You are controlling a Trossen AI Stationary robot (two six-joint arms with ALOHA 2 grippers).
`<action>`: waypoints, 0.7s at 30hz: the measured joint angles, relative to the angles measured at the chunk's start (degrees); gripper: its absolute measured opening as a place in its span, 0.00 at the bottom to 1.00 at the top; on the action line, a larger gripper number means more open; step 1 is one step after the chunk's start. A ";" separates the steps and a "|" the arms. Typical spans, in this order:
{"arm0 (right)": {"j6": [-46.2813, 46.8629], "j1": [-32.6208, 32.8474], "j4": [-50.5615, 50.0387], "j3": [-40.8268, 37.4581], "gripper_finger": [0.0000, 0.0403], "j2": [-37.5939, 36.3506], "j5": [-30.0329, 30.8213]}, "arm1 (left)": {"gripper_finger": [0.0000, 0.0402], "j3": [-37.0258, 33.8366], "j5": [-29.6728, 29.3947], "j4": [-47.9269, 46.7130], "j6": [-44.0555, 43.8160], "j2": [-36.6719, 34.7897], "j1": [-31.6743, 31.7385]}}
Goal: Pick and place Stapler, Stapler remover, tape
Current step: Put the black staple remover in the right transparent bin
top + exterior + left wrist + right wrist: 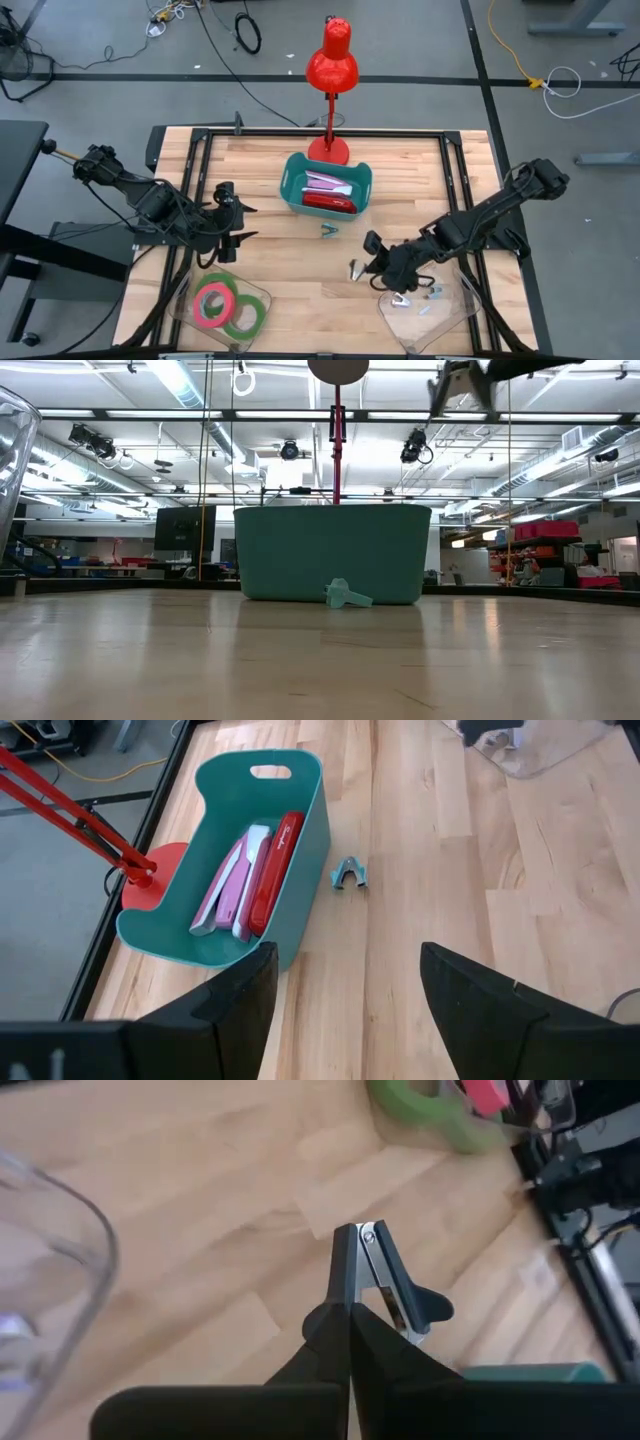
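Observation:
A teal bin [300,172] at mid-table holds a red stapler [276,870] and a pink-and-white stapler [226,885]. A small teal staple remover [329,231] lies on the wood just in front of the bin. My right gripper [368,268] is right of centre, shut on a black-and-silver staple remover [388,1280]. My left gripper [243,222] hovers open left of the bin, with nothing between its fingers [240,990]. A red-pink tape roll [211,300] and green tape rolls [245,316] lie flat in a clear tray at the near left. My right gripper pinches the black-and-silver staple remover by its open jaw end between the two shut fingers. The fingers slant down from the table's right. The remover juts out past the fingertips, along their line, lifted clear of the table.
A red desk lamp [331,60] stands behind the bin on its round base [328,150]. A clear tray [455,318] with small metal items sits at the near right, beside my right arm. Bare wood lies between the bin and the two trays.

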 joint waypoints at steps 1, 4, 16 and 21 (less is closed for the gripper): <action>1.39 0.62 0.00 0.00 0.00 0.02 -0.22 | 0.62 0.00 0.00 0.02 0.00 -0.02 0.00; 5.04 2.11 -0.01 0.00 0.00 0.02 -2.69 | 0.62 0.00 0.00 0.01 -0.02 -0.01 -0.01; 12.91 6.20 -0.35 0.00 0.00 0.06 -3.93 | 0.62 0.00 -0.02 0.00 0.07 -0.02 0.00; 15.62 7.35 -0.68 0.00 0.00 0.08 -5.84 | 0.62 0.00 -0.01 -0.01 0.11 -0.02 -0.01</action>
